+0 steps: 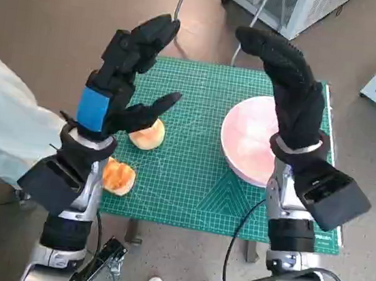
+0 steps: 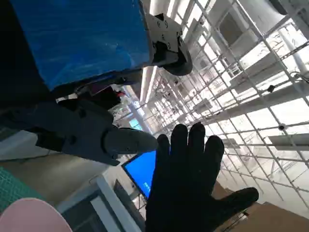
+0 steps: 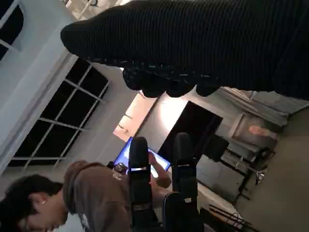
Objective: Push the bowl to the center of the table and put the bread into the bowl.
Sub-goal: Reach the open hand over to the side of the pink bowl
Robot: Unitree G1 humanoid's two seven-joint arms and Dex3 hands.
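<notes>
We start with the shallow pale pink round bowl (image 1: 246, 144), which sits on the right part of the green gridded cutting mat (image 1: 197, 176), its near right side hidden behind our right arm. We judge it light and rigid, probably plastic or glazed, with a smooth wall that should slide easily over the mat. Pushing low against its outer rim on the side away from the mat's middle looks safest; a high or fast shove could tip it or send it skating too far.

The round golden-brown bread roll (image 1: 147, 134) lies left of the bowl, well apart from it and close to the mat's left part. We judge it soft and light, easy to dent, so a gentle hold around its sides should suit it. A second orange-brown piece of bread (image 1: 117, 176) lies nearer us than the roll, at the mat's left edge and partly behind our left wrist.

Our left hand (image 1: 129, 71), black with blue tape, is raised above the roll with fingers spread and holds nothing. Our right hand (image 1: 288, 77), in the black knitted glove, is raised over the bowl's far side, fingers extended and apart, also empty; the left wrist view shows the glove flat and spread.

Beyond the mat, a person in a brown hooded top (image 3: 91, 198) appears in the right wrist view.
</notes>
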